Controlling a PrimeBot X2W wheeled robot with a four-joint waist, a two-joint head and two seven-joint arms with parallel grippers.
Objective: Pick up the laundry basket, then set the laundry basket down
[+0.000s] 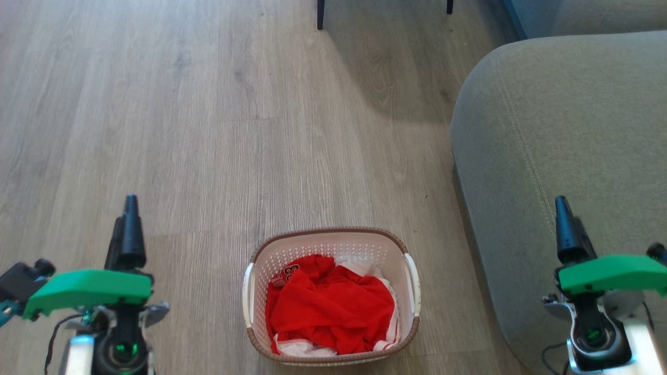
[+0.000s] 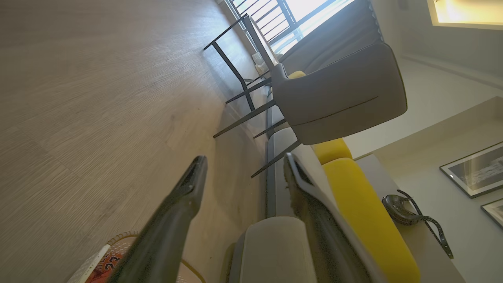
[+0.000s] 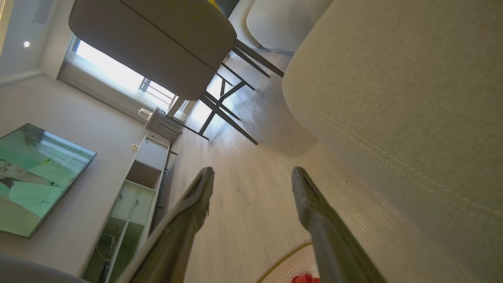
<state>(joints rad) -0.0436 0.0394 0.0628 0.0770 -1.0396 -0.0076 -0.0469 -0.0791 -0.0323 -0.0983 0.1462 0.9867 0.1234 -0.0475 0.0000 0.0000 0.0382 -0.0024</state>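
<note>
— Where's the basket sitting?

— On the pale wood-look plank floor, low in the head view, between the two arms and just beside the rounded grey fabric sofa on the robot's right. It's a small, rounded-rectangular pale pink-beige plastic laundry basket with perforated walls and a brown woven-look rim.

— Handles?

— Two white side handles, one on each side, with nothing touching either.

— And inside?

— A crumpled red garment on top, with white cloth showing at the edges.

— Do the arms have hold of it?

— No. The left end effector and the right end effector are both well apart from it. Their fingers are spread wide and hold nothing.

— Anything you can't make out?

— The lettered patch on the red cloth is too small to read from the head. The clothes cover the basket's bottom, and from above its outer walls are out of sight. The left wrist view cuts it down to one corner at the bottom edge: some rim, a white handle and reddish cloth printed with 23. The right wrist view has a sliver of rim and a scrap of red beside a blurred finger. At the top of the head view, two dark furniture legs are cut off by the frame.
</note>
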